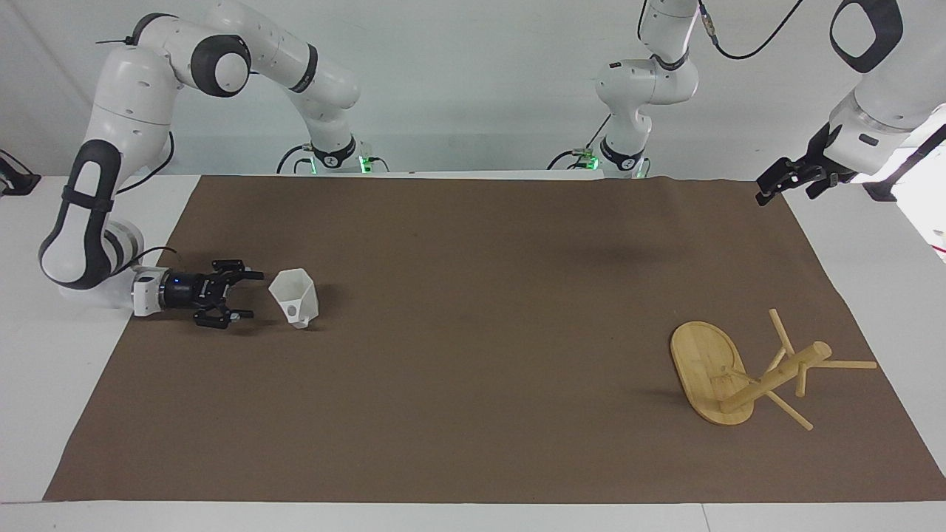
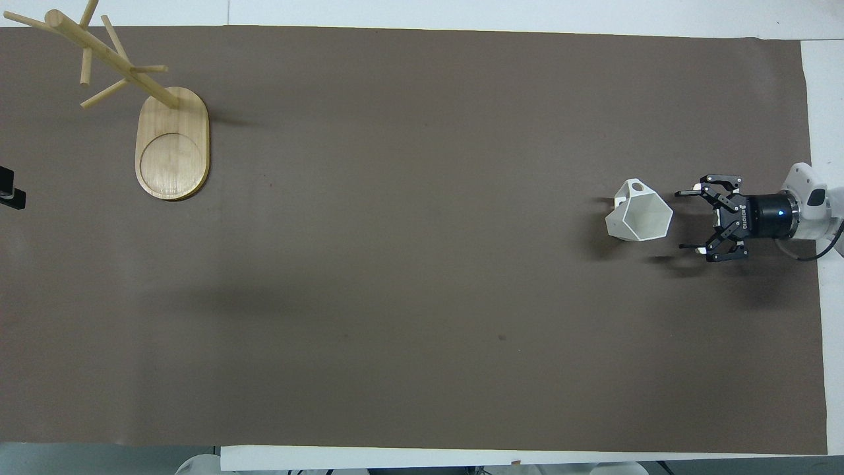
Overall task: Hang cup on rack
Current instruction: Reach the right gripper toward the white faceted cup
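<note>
- We see a brown mat covering most of the white table, and everything of the task sits on this mat.
- We see the right arm reaching out from its base and bending low over its own end of the table, its wrist lying almost level just above the mat.
- We see the left arm waiting raised at its own end of the table, clear of the rack.
- We find the rack standing on the mat toward the left arm's end of the table. Its oval bamboo base lies flat, its round post rises from the part of the base farther from the robots, and thin pegs stick out from the post. No cup hangs on any peg.
- We find the cup standing upright on the mat toward the right arm's end of the table, well apart from the rack, its mouth facing up. Its boxy handle with the round hole points away from the robots.
- We see the right gripper just beside the cup, on the side toward the right arm's end of the table, pointing at the cup. Its fingers are spread wide and hold nothing; their tips stop short of the cup's wall without touching it.
- We see the left gripper raised high by the middle of the mat's edge near its own base, with its fingers apart and nothing between them.
</note>
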Robot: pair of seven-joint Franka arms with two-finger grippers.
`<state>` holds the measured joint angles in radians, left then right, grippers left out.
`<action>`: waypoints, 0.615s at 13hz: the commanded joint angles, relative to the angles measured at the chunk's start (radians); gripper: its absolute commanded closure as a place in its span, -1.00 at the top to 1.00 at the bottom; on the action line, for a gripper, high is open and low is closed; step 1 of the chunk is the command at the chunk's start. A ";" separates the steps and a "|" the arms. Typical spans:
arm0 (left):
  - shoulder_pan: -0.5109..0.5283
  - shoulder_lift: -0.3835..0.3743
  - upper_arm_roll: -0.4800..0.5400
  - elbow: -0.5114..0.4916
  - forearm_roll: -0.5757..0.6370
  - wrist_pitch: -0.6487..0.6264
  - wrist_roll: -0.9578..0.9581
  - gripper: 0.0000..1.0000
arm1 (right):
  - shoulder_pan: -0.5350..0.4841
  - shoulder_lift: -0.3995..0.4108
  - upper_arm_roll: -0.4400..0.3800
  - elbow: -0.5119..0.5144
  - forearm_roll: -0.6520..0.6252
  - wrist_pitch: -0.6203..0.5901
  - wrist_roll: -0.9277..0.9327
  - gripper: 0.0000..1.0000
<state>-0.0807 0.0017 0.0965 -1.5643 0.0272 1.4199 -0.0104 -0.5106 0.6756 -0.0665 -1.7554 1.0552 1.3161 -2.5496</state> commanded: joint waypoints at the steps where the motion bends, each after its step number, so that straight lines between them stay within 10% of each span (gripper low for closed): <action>1: 0.006 0.001 -0.004 0.006 0.014 -0.013 0.007 1.00 | 0.033 -0.033 -0.001 -0.068 0.035 0.040 -0.040 1.00; 8: 0.006 0.001 -0.004 0.006 0.014 -0.013 0.009 1.00 | 0.073 -0.034 -0.001 -0.088 0.077 0.107 -0.052 1.00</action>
<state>-0.0808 0.0017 0.0965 -1.5643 0.0272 1.4199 -0.0104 -0.4389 0.6728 -0.0662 -1.7998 1.1095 1.3996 -2.5809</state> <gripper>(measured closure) 0.000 0.000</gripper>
